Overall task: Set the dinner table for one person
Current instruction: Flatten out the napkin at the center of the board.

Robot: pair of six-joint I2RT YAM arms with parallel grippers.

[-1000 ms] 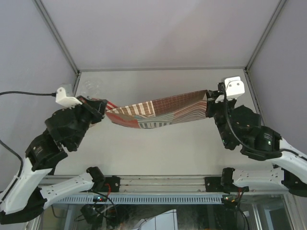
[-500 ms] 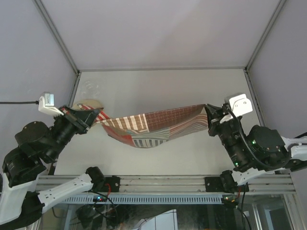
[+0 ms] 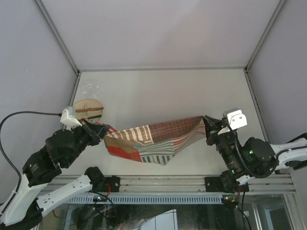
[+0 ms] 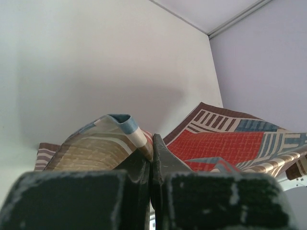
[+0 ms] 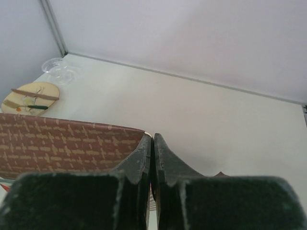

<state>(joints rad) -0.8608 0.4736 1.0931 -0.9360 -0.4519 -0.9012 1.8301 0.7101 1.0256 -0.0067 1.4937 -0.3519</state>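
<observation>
Top view: dinner table [image 3: 163, 91], matte white, flat, rail-edged, lies beneath both grippers. Left gripper [image 3: 98, 130] is clamped on one end of the striped patchwork placemat [image 3: 153, 141]; right gripper [image 3: 207, 125] pinches the opposite end. The cloth sags between them over the table's near half; whether it touches the surface is unclear. Both arms are bent low, wrists turned inward. A round tan plate [image 3: 88, 109] carrying utensils sits at the table's left edge, a clear dish [image 3: 90, 87] beyond it.

Left wrist: jaws closed tight on a folded cloth edge; red, blue and brown woven panels trail right, white tabletop behind.

Right wrist: jaws closed on the brown checked corner; table stretches beyond.
</observation>
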